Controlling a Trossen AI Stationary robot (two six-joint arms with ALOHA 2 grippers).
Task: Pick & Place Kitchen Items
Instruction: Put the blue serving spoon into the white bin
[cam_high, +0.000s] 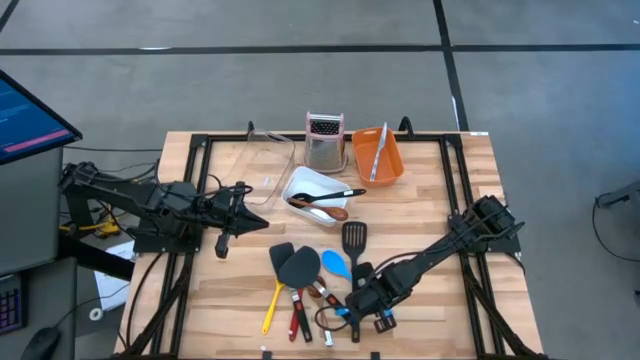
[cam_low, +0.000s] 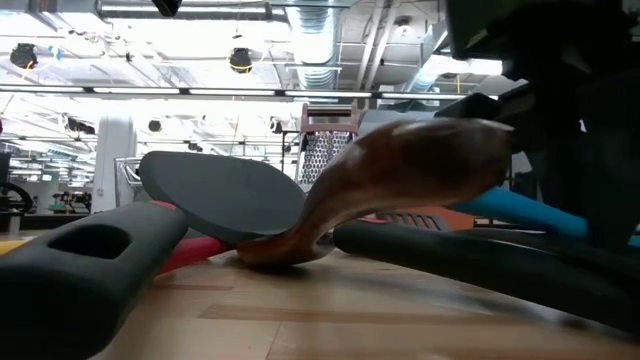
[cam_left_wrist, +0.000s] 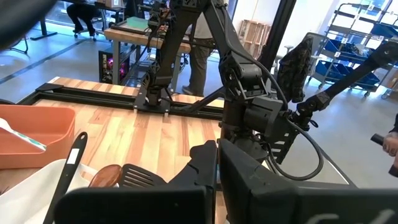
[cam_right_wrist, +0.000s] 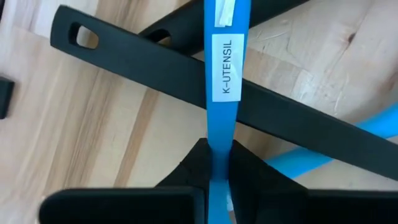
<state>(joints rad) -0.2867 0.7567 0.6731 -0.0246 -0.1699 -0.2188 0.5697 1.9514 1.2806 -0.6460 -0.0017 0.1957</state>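
kitchen items (cam_high: 315, 275) lie bunched at the front middle of the wooden table (cam_high: 420, 215). among them, two black spatulas (cam_high: 300, 264) side by side, heads toward the back, with a yellow handle (cam_high: 270, 310) and red handles (cam_high: 300, 318) trailing toward the front edge. just right of those, a blue spoon (cam_high: 335, 263), and behind it a black slotted turner (cam_high: 354, 238) with its handle running forward.

right gripper (cam_high: 362, 305) down at the front of the pile, low over the table. in the right wrist view, closed fingers (cam_right_wrist: 245, 171) pinching a thin blue handle (cam_right_wrist: 227, 68) that bears a white label reading "k-utensil". this blue handle crosses over a black handle (cam_right_wrist: 155, 65) with a hanging hole at its end; a second blue handle (cam_right_wrist: 385, 121) shows beside it, passing under the black one.

left gripper (cam_high: 240, 215) hovering at the left side of the table, well apart from the pile, pointing toward the white tub (cam_high: 312, 187). its fingers are together.

white tub in the middle of the table, holding a wooden spoon (cam_high: 325, 210) and a black-handled tool (cam_high: 335, 196). behind it a steel box grater (cam_high: 324, 140) with a pink top, and just beside that an orange tub (cam_high: 378, 155) with a pale utensil inside. clear tub (cam_high: 265, 160) to the left of the grater.

in the low view, close up: a dark spatula head (cam_low: 220, 195), a brown wooden spoon (cam_low: 400, 170) leaning across it, and the grater (cam_low: 325, 150) upright behind.
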